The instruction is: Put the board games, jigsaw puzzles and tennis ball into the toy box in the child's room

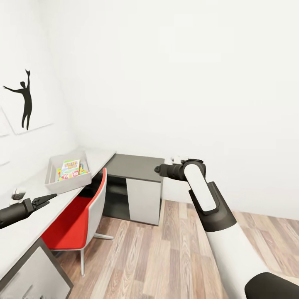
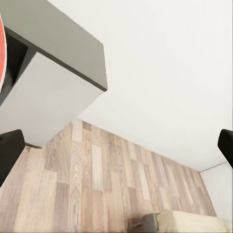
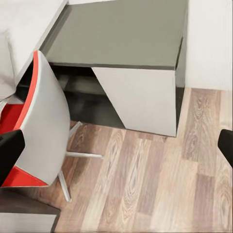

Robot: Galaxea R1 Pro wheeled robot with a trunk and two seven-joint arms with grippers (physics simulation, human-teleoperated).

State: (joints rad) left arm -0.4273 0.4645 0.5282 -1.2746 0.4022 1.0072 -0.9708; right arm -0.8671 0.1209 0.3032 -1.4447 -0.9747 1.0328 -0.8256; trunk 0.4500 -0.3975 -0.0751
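The left arm reaches in low from the near left, lying almost level over the pale counter [image 1: 25, 232], its dark forearm pointing right and a little away. The left pincer [image 1: 46, 199] at its tip looks drawn to a narrow point in the head view, yet the left wrist view shows its fingertips [image 2: 8, 150] at opposite edges of the frame with nothing between them, so I take it as released and empty.

The right arm rises from the near right corner, a white upper link climbing up and left to a dark elbow cuff, then a white forearm going on to a dark wrist that bends left, out over the wood-plank floor [image 1: 166, 257]. The right pincer [image 1: 160, 169] points left toward the dark-grey cabinet top [image 1: 135, 165]. In the right wrist view its fingertips [image 3: 9, 150] sit far apart at the frame edges, released, holding nothing.

The toy box [image 1: 66, 182] stands on the pale counter at the far left, close to the wall, a light grey open tray. Inside lie a yellow-green board game [image 1: 70, 167] and, beneath and beside it, a multicoloured jigsaw puzzle [image 1: 62, 176]; what else is in there I cannot make out.

A red chair [image 1: 77, 224] with a grey back is tucked at the counter, just right of the left pincer. A black athlete-silhouette poster [image 1: 25, 101] hangs on the left wall. The left wrist view catches a cream bed [image 2: 194, 222] corner on the floor.
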